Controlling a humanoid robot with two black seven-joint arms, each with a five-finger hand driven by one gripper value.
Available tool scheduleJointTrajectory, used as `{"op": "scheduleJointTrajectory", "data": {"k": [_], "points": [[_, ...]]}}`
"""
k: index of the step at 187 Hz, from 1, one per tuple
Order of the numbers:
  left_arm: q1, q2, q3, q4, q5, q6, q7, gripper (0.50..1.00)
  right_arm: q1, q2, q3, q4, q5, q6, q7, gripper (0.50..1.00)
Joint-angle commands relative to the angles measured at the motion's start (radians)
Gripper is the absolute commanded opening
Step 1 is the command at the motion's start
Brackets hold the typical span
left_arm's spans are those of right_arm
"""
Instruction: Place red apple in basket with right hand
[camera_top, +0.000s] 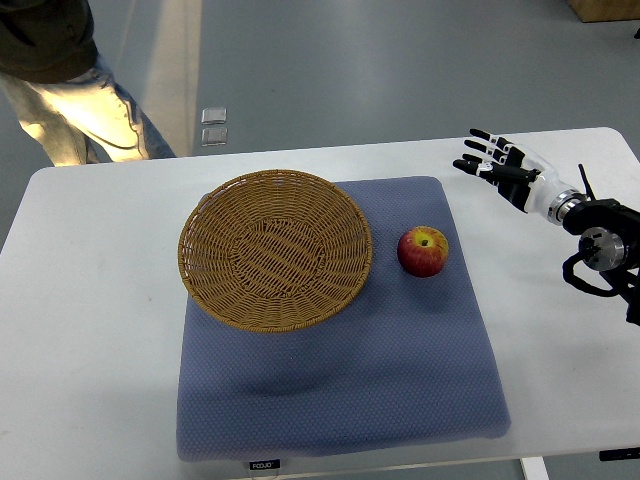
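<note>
Red apple (423, 251) right of frame centre, on blue mat (340, 400), just beside wicker basket (275, 249) rim; skin red with yellow patch near stem, stem dimple up. Basket round, woven, tan, left of centre. Right hand (496, 160) upper right, above white table (90, 330), fingers spread, holding nothing, well apart from apple. Person's legs upper left corner

A white rectangular table with rounded corners (90, 330) is filling most of the view, carrying a blue-grey quilted fabric mat (340, 390). Grey smooth floor (380, 70) is showing beyond its far edge. A person in light trousers (70, 100) is standing at upper left. Two small clear square items (213, 126) are lying on the floor near the table.
</note>
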Motion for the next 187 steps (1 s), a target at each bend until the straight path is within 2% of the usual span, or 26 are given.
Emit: {"op": "scheduleJointTrajectory", "data": {"k": [1, 65, 121, 155, 166, 187], "points": [[0.0, 0.0, 0.0, 0.0, 0.0, 0.0, 0.0, 1.0, 0.002, 0.0, 0.0, 0.0, 0.0, 0.0, 0.0, 0.921], [0.0, 0.0, 0.0, 0.0, 0.0, 0.0, 0.0, 1.0, 0.004, 0.0, 0.001, 0.005, -0.075, 0.001, 0.0, 0.919], [0.0, 0.0, 0.0, 0.0, 0.0, 0.0, 0.0, 1.0, 0.01, -0.017, 0.003, 0.008, -0.19, 0.04, 0.006, 0.919], [0.0, 0.0, 0.0, 0.0, 0.0, 0.001, 0.0, 1.0, 0.047, -0.055, 0.001, 0.012, -0.34, 0.121, 0.026, 0.919], [0.0, 0.0, 0.0, 0.0, 0.0, 0.0, 0.0, 1.0, 0.048, -0.057, 0.001, 0.012, -0.351, 0.124, 0.028, 0.919], [0.0, 0.0, 0.001, 0.0, 0.0, 0.0, 0.0, 1.0, 0.076, -0.08, 0.001, 0.018, -0.523, 0.167, 0.044, 0.919]]}}
